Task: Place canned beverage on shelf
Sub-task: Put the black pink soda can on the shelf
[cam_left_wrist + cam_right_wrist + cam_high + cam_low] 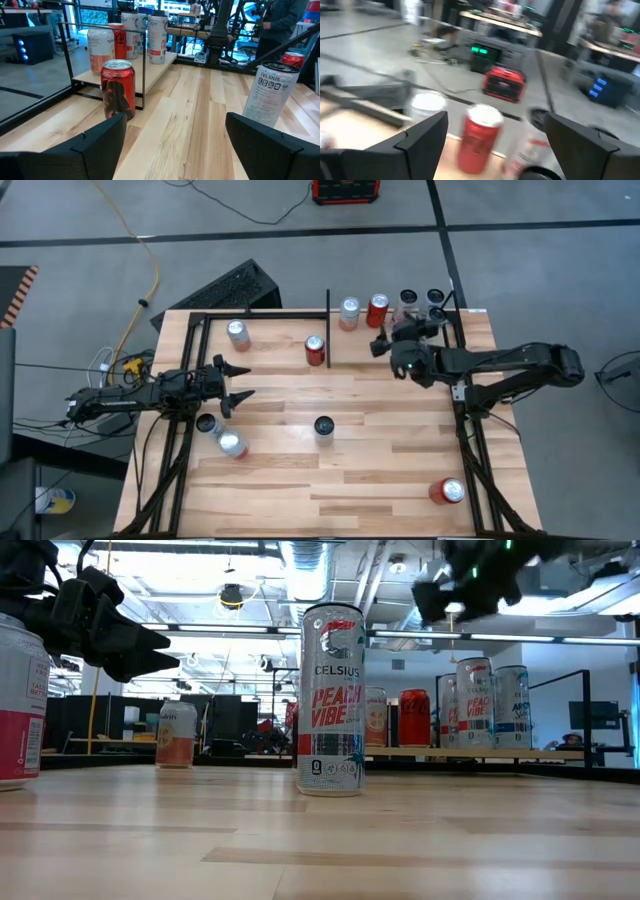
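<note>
The shelf (362, 330), a light plank in black rails, runs along the table's far right. On it stand a silver can (348, 313), a red can (377, 310) and three more cans (420, 303). My right gripper (383, 345) hovers open just near of the red can (480, 137) and above it, touching nothing; the low view shows it raised (470, 585). My left gripper (238, 382) waits open and level at the table's left. A tall Celsius can (323, 426) stands upright mid-table.
A red can (315, 350) stands by the black divider bar (328, 330), and a pale can (237, 333) stands far left. Two cans (220, 435) stand just near of my left gripper. Another red can (447, 491) is at the near right. Bare planks lie between.
</note>
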You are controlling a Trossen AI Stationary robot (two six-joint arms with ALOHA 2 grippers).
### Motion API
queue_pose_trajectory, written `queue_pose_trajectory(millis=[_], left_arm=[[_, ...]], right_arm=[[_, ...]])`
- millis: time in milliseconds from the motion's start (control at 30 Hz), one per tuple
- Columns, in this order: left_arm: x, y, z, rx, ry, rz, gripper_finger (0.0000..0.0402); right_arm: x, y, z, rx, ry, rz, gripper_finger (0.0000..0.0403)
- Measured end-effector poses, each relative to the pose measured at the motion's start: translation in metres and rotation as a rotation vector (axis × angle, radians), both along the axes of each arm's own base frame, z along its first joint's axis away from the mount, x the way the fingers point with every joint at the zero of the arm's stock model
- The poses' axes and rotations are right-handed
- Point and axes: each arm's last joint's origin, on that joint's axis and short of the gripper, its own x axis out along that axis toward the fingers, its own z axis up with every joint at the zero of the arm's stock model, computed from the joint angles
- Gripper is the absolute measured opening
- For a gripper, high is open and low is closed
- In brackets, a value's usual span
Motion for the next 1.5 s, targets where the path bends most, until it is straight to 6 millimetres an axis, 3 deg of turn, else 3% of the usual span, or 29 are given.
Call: queue_pose_trajectory(millis=[233,400,567,767,1000,1200,1500], left_arm=[[0.000,0.000,0.000,0.000,-0.001,0.000,0.0327],[0.000,0.000,0.000,0.000,0.000,0.000,0.0327],[0.000,0.000,0.000,0.000,0.000,0.000,0.0327],[0.000,0.000,0.000,0.000,0.000,0.000,0.0327],[0.000,0.000,0.000,0.000,0.000,0.000,0.0327],[0.000,0.000,0.000,0.000,0.000,0.000,0.0327],[0.000,0.000,0.000,0.000,0.000,0.000,0.0327]], right_arm=[[0.006,0.043,0.031,-0.025,0.058,0.207,0.0351],[-0.007,0.066,0.012,0.125,0.136,0.329,0.0305],[-0.035,0.072,-0.020,0.320,0.212,0.246,0.0208],[-0.047,0.072,-0.048,0.425,0.276,0.223,0.0024],[-0.049,0.047,-0.067,0.489,0.316,0.118,0.0016],[-0.041,0.027,-0.088,0.590,0.308,0.199,0.0016],[-0.041,-0.003,-0.091,0.584,0.297,0.147,0.0016]])
